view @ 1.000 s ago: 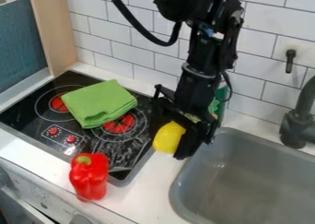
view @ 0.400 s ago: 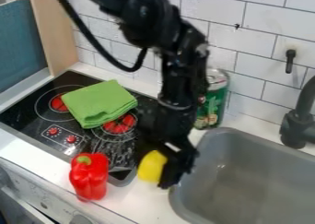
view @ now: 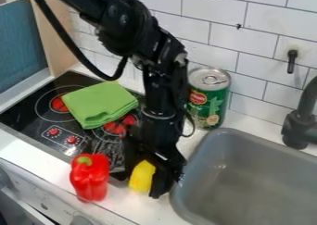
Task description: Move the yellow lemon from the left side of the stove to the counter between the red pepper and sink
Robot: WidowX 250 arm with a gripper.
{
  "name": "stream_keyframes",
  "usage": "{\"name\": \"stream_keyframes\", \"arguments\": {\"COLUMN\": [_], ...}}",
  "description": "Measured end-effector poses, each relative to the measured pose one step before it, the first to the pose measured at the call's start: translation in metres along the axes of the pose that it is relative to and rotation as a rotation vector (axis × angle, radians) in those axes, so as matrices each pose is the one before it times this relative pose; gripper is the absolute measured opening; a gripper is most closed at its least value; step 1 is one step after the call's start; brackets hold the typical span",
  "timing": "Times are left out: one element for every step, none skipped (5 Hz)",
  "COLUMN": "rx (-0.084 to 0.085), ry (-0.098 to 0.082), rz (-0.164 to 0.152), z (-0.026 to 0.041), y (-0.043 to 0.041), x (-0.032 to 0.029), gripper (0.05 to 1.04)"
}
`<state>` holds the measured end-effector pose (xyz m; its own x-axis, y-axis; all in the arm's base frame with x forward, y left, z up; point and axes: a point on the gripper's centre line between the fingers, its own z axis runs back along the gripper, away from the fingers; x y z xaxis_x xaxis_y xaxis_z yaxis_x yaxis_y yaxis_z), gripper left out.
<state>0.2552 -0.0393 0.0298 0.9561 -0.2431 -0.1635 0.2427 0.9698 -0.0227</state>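
Observation:
My gripper (view: 143, 180) hangs low over the strip of counter between the stove and the sink, shut on a yellow object (view: 142, 176) whose lower part shows between the fingers. Just left of it, a red bell pepper (view: 90, 178) with a green stem stands upright at the counter's front. A folded green cloth (view: 100, 103) lies across the burners of the black stove (view: 37, 122). Behind the arm, against the tiled wall, stands a green can (view: 208, 99) with a silver lid.
The grey sink (view: 248, 182) takes up the right side, its left rim close to the gripper. A black faucet (view: 300, 122) rises at the sink's back right. White tiles (view: 260, 48) line the wall, and a wooden panel (view: 59, 34) stands at the stove's left.
The gripper has moved left and toward the counter's front with the yellow object, coming nearer the pepper. The green can, mostly hidden behind the arm before, is now largely uncovered.

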Motion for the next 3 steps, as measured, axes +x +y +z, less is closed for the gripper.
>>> {"name": "stream_keyframes", "arguments": {"rx": [-0.0311, -0.0205, 0.0217], "ry": [-0.0132, 0.0126, -0.0359], "rz": [-0.0151, 0.0154, 0.0267], "z": [0.00109, 0.00029, 0.01482], "y": [-0.00340, -0.00321, 0.00150], "x": [0.00422, -0.00140, -0.00144], "gripper": [0.876, 1.019, 1.009]}}
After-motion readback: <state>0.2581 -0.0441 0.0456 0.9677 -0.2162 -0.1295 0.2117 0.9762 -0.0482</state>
